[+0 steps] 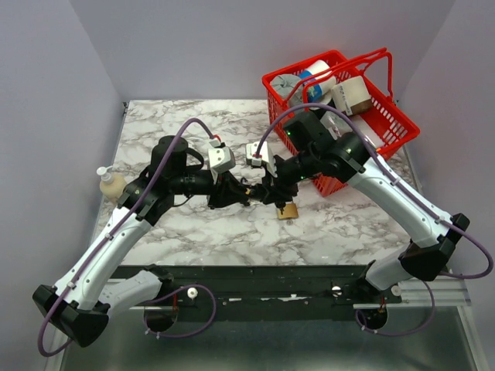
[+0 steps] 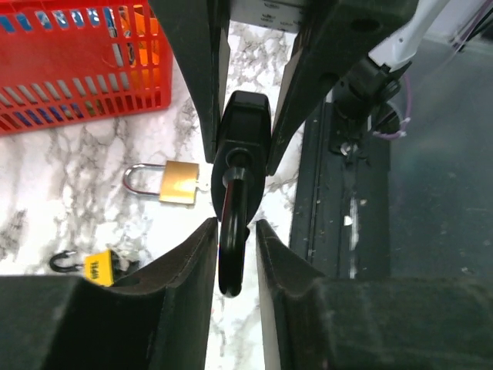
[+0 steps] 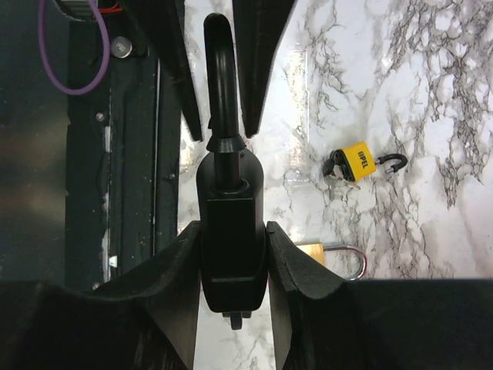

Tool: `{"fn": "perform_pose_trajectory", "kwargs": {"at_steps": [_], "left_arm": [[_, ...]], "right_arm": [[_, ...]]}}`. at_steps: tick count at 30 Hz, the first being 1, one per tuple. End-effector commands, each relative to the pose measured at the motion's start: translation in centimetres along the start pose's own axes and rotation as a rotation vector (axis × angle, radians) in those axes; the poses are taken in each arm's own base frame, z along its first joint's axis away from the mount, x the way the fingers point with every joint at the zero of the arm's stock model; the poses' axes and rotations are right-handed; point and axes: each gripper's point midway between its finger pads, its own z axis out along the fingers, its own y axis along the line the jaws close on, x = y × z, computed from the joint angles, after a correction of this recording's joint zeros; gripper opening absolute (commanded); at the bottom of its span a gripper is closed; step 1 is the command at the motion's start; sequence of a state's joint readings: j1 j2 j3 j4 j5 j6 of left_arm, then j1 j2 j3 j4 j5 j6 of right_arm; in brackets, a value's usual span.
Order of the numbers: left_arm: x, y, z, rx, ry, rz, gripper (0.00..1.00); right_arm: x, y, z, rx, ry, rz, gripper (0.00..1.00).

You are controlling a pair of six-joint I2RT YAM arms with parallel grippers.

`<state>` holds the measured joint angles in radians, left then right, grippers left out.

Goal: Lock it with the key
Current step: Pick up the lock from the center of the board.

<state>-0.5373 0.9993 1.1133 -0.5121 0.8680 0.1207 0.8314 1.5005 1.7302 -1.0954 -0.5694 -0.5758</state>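
Observation:
A black padlock point(image 3: 231, 200) hangs above the marble table between both arms. My right gripper point(image 3: 233, 247) is shut on its body, pads flat against both sides. A small dark stub point(image 3: 235, 320), possibly the key, pokes from the body's underside. The padlock's shackle point(image 2: 231, 231) reaches toward my left gripper point(image 2: 235, 231), whose fingers stand narrowly on either side of it with a thin gap on one side. In the top view both grippers point(image 1: 244, 193) point(image 1: 271, 189) meet at the table's middle.
A brass padlock point(image 1: 288, 210) lies on the table just under the grippers, and a yellow padlock point(image 3: 357, 160) with an open shackle lies nearby. A red basket point(image 1: 387, 124) with several items stands at the back right. A small bottle point(image 1: 110, 184) sits at the left edge.

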Motion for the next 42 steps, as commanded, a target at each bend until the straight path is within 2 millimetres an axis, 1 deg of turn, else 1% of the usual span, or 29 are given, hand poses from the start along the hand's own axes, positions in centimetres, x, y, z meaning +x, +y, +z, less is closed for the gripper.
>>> {"fn": "perform_pose_trajectory", "kwargs": {"at_steps": [1, 3, 6, 7, 9, 10, 11, 12, 15, 16, 17, 18, 19, 20, 21, 22, 23, 24, 25, 26, 27, 28, 29, 31, 33, 36, 38, 40, 42], "left_arm": [[-1.2, 0.0, -0.1, -0.02, -0.041, 0.031, 0.4], [-1.3, -0.1, -0.1, -0.017, -0.044, 0.036, 0.4], [-1.3, -0.3, -0.1, -0.006, -0.042, 0.036, 0.31], [-1.1, -0.3, 0.0, -0.001, -0.037, 0.032, 0.23], [-1.1, -0.4, 0.0, 0.004, -0.04, 0.036, 0.1], [-1.2, -0.5, -0.1, 0.004, -0.046, 0.037, 0.0], [-1.1, -0.5, -0.1, 0.003, -0.049, 0.028, 0.0], [-1.6, -0.5, -0.1, -0.001, -0.069, 0.037, 0.0], [-2.3, -0.8, -0.2, 0.002, -0.102, 0.013, 0.0], [-2.6, -0.8, -0.3, 0.001, -0.113, 0.021, 0.0], [-2.7, -1.1, -0.4, 0.009, -0.124, -0.029, 0.0], [-3.3, -1.2, -0.5, 0.018, -0.146, -0.027, 0.0], [-3.6, -1.3, -0.8, 0.023, -0.16, -0.029, 0.0], [-3.8, -0.9, -1.1, 0.014, -0.174, -0.038, 0.0], [-4.4, -1.4, -1.4, 0.041, -0.194, -0.046, 0.0], [-4.6, -1.4, -1.6, 0.04, -0.203, -0.053, 0.0], [-4.9, -1.3, -1.9, 0.036, -0.214, -0.06, 0.0], [-5.4, -1.0, -2.4, 0.029, -0.233, -0.064, 0.0], [-5.6, -1.1, -2.7, 0.032, -0.239, -0.064, 0.0], [-5.8, -1.1, -2.9, 0.033, -0.244, -0.066, 0.0], [-6.2, -0.9, -3.3, 0.025, -0.26, -0.055, 0.0], [-6.3, -1.3, -3.4, 0.046, -0.261, -0.058, 0.0], [-6.7, -1.5, -3.6, 0.053, -0.266, -0.045, 0.0], [-7.1, -2.2, -3.8, 0.076, -0.27, -0.021, 0.0], [-7.6, -2.6, -4.1, 0.09, -0.272, -0.003, 0.0], [-7.9, -2.8, -4.2, 0.104, -0.27, 0.005, 0.0], [-8.0, -3.0, -4.2, 0.109, -0.274, -0.001, 0.0], [-8.7, -3.1, -4.3, 0.113, -0.297, 0.011, 0.0], [-9.0, -3.2, -4.4, 0.118, -0.314, 0.009, 0.0]], "right_arm": [[-2.0, 0.2, -0.3, -0.003, -0.052, -0.03, 0.01], [-2.1, 0.2, -0.3, -0.003, -0.054, -0.034, 0.01], [-2.0, 0.1, -0.2, -0.003, -0.049, -0.034, 0.01], [-2.0, 0.2, -0.3, -0.003, -0.049, -0.034, 0.01], [-2.0, 0.2, -0.3, 0.0, -0.051, -0.036, 0.01], [-2.0, 0.2, -0.3, -0.001, -0.05, -0.034, 0.01], [-2.0, 0.2, -0.3, -0.001, -0.05, -0.034, 0.01], [-2.0, 0.3, -0.3, -0.003, -0.049, -0.034, 0.01], [-2.1, 0.4, -0.3, -0.009, -0.054, -0.022, 0.01], [-2.2, 0.5, -0.3, -0.013, -0.057, -0.015, 0.07], [-2.4, 0.5, -0.3, -0.014, -0.066, -0.002, 0.43], [-2.5, 0.5, -0.4, -0.008, -0.069, 0.004, 0.59], [-2.7, 0.2, -0.6, 0.006, -0.078, 0.009, 0.68], [-3.3, 0.1, -1.1, 0.031, -0.103, 0.008, 0.82], [-3.2, -0.1, -1.3, 0.04, -0.113, 0.012, 0.88], [-3.2, -0.2, -1.5, 0.046, -0.127, 0.012, 0.92], [-3.9, -0.4, -1.8, 0.06, -0.165, -0.002, 0.94], [-4.2, -0.3, -2.8, 0.078, -0.197, -0.013, 0.94], [-3.7, -0.1, -2.7, 0.072, -0.201, -0.007, 0.94], [-4.1, 0.1, -3.0, 0.065, -0.233, -0.02, 0.94], [-4.1, 0.4, -3.8, 0.074, -0.252, -0.028, 0.94], [-3.7, 0.6, -3.6, 0.062, -0.254, -0.024, 0.94], [-3.9, 0.8, -3.7, 0.057, -0.272, -0.03, 0.95], [-4.0, 1.0, -4.5, 0.081, -0.303, -0.044, 0.95], [-4.0, 0.6, -4.5, 0.098, -0.325, -0.052, 0.96], [-4.6, 0.7, -5.0, 0.107, -0.361, -0.089, 0.96], [-5.2, 1.2, -5.2, 0.083, -0.388, -0.109, 0.96], [-5.7, 1.6, -5.3, 0.06, -0.406, -0.118, 0.96], [-5.9, 1.7, -4.9, 0.029, -0.412, -0.105, 0.96]]}}
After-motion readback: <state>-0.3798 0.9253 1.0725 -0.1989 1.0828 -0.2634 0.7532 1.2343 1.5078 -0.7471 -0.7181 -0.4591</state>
